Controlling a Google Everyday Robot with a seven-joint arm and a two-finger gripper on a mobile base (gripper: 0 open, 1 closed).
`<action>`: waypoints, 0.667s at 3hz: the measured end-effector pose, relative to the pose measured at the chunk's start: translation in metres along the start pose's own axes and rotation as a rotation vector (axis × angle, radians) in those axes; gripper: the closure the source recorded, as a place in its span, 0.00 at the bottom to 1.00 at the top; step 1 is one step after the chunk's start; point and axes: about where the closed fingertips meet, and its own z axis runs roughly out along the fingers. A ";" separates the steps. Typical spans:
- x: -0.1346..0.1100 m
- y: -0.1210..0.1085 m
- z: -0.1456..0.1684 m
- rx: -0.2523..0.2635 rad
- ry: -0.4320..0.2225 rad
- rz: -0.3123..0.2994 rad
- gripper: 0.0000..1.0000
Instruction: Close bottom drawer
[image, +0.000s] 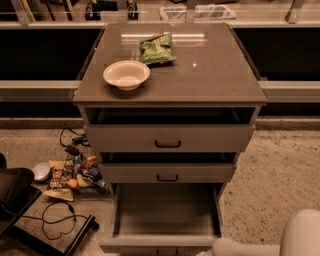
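The bottom drawer (167, 210) is pulled far out of the grey-brown cabinet (200, 75). Its long plain tray is empty and its slim front panel (150, 244) lies at the bottom edge of the camera view. My white arm (300, 232) comes in from the bottom right. One segment (240, 248) reaches left to just beside the right end of the drawer's front panel. The gripper itself is below the picture's edge and does not show. The middle drawer (167, 173) and top drawer (168, 138) stand slightly open, each with a small black handle.
A white bowl (126, 74) and a green snack bag (156, 48) sit on the cabinet top. Snack packets (72, 176), a round white object (41, 170), cables (57, 215) and a dark chair base (15, 197) lie on the speckled floor to the left.
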 end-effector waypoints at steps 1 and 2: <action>-0.022 -0.058 0.002 0.046 -0.029 -0.042 1.00; -0.037 -0.111 -0.005 0.079 -0.047 -0.045 1.00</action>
